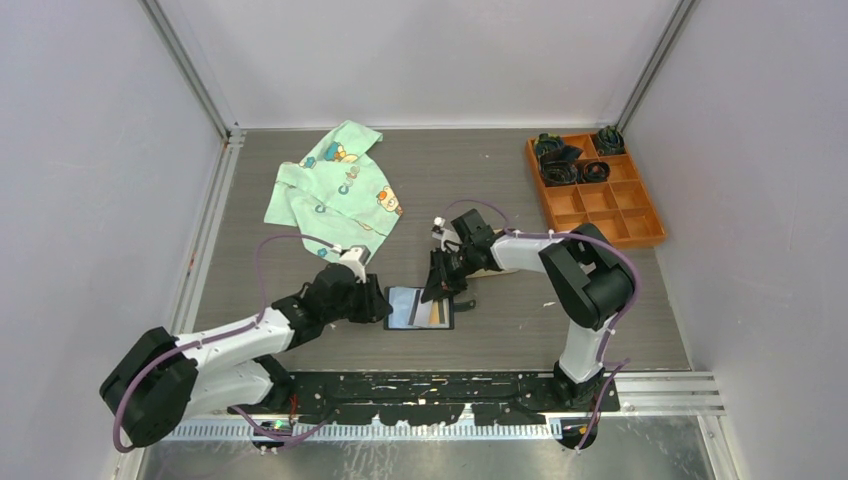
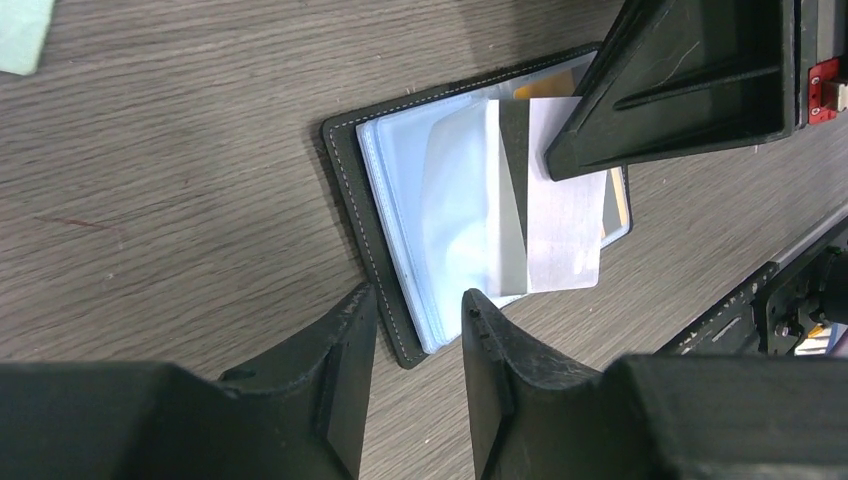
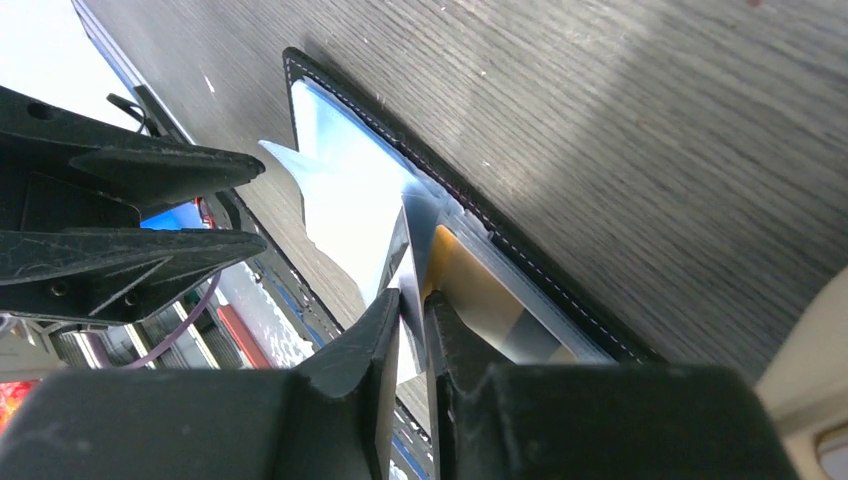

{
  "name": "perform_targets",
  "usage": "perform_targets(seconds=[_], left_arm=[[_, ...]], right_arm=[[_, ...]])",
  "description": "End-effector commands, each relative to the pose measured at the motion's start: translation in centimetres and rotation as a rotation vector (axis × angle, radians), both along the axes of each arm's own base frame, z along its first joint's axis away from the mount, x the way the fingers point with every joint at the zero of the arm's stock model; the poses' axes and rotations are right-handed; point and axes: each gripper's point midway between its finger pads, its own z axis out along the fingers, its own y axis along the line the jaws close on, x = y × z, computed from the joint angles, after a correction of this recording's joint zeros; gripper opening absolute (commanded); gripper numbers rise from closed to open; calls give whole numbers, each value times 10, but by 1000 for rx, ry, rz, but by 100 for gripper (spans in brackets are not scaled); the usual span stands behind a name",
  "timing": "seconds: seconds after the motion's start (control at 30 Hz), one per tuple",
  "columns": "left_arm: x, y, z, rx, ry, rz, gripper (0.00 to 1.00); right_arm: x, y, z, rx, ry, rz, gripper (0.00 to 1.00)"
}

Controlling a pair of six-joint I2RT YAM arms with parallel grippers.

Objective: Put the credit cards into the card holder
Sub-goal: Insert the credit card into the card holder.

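Observation:
The black card holder point(image 1: 418, 310) lies open on the table, its clear plastic sleeves up; it also shows in the left wrist view point(image 2: 350, 200) and the right wrist view point(image 3: 330, 85). My right gripper point(image 1: 437, 292) point(image 3: 412, 298) is shut on a light grey card with a dark stripe point(image 2: 565, 230) point(image 3: 418, 225), held edge-on over the holder's sleeves, its end at a lifted sleeve. A yellow card point(image 3: 480, 285) sits in a sleeve. My left gripper point(image 1: 383, 303) point(image 2: 418, 298) is open, its fingertips either side of the holder's left edge.
A green printed shirt point(image 1: 335, 190) lies at the back left. An orange compartment tray point(image 1: 595, 190) with dark items stands at the back right. A beige tray's rim point(image 3: 810, 340) lies just behind my right gripper.

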Motion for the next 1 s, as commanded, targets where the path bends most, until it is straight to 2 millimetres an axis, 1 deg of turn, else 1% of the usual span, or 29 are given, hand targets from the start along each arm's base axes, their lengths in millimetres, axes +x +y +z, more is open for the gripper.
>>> perform_targets(seconds=[0.0,0.13,0.3,0.43,0.53,0.6,0.77,0.87,0.97], left_arm=[[13,-20,27,-84,-56,-24,37],[19,-27,32,-96,-70,-34,37],[27,-36,27,-84,-56,-37,35],[28,-42,27,-92,-45,-57,32],[23,-50,36,-135,-49,-93,32],[16,-57,48,-174,-62,-113,33],[-8,-86,71,-291,-80,-164,33],[-17,-106,78,-331,-94,-197,33],[-18,-122,78,-338,-107,-216,35]], right_arm=[[3,7,0,-11,-16,38,22],[2,8,0,-11,-15,52,23],[3,9,1,-8,-22,66,24],[3,8,0,-13,-27,78,26],[3,8,1,-13,-28,79,27],[3,8,0,-17,-28,79,27],[2,8,-2,-19,-22,81,27],[2,8,-4,-22,-14,83,27],[2,7,-6,-24,-11,86,27]])
